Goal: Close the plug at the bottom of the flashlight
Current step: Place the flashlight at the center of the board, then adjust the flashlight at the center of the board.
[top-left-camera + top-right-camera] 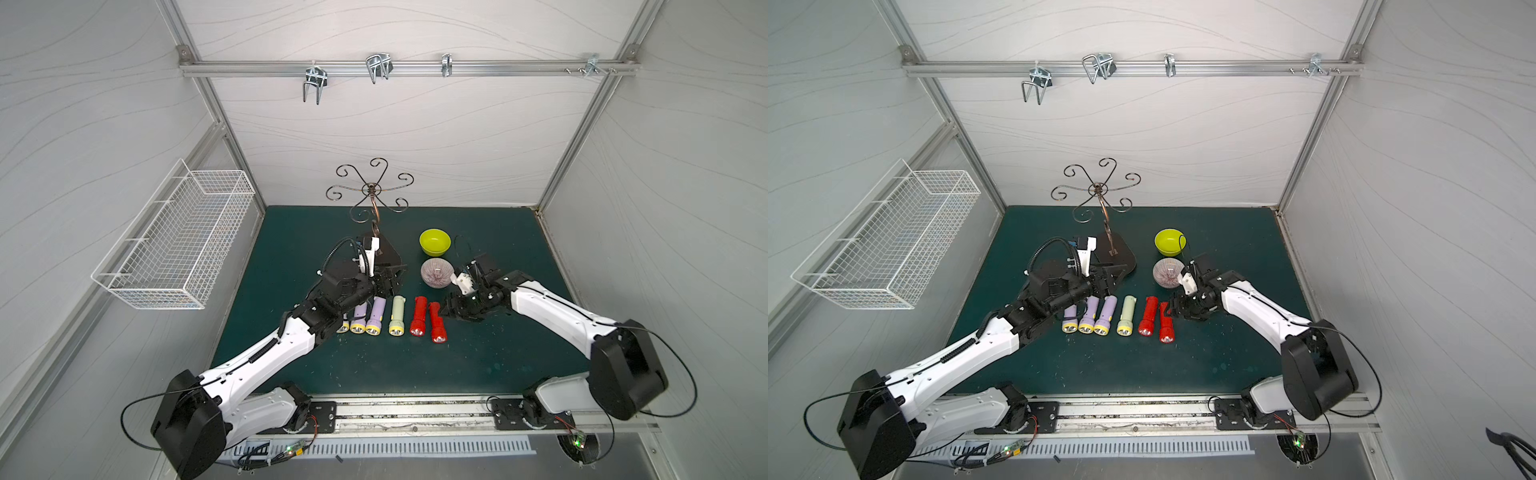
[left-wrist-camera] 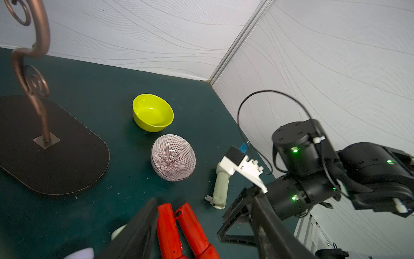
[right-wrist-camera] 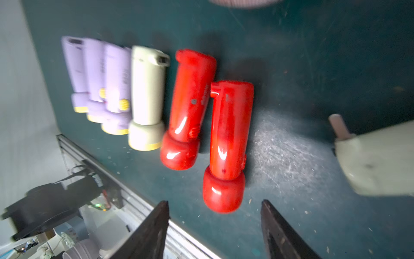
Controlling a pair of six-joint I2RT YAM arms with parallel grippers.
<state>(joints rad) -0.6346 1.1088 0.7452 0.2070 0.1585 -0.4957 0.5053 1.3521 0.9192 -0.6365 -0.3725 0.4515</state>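
Note:
Several flashlights lie in a row mid-table: purple ones point(image 1: 376, 316), a pale green one point(image 1: 397, 316) and two red ones point(image 1: 418, 316) point(image 1: 436, 322). Another pale green flashlight point(image 2: 220, 188) lies apart under my right wrist, its plug point(image 2: 209, 199) sticking out with the prongs showing; it is hidden in both top views. My right gripper point(image 3: 215, 201) is open, its fingers point(image 3: 156, 224) flanking the head of the nearer red flashlight point(image 3: 228, 139) without touching it. My left gripper point(image 2: 203, 201) is open and empty above and behind the row, left of the red flashlights.
A yellow bowl point(image 1: 434, 242) and a striped bowl point(image 1: 436, 272) stand behind the row, close to my right wrist. A scrolled metal stand on a dark base point(image 1: 388, 253) sits just beyond my left gripper. A wire basket point(image 1: 174, 245) hangs on the left wall.

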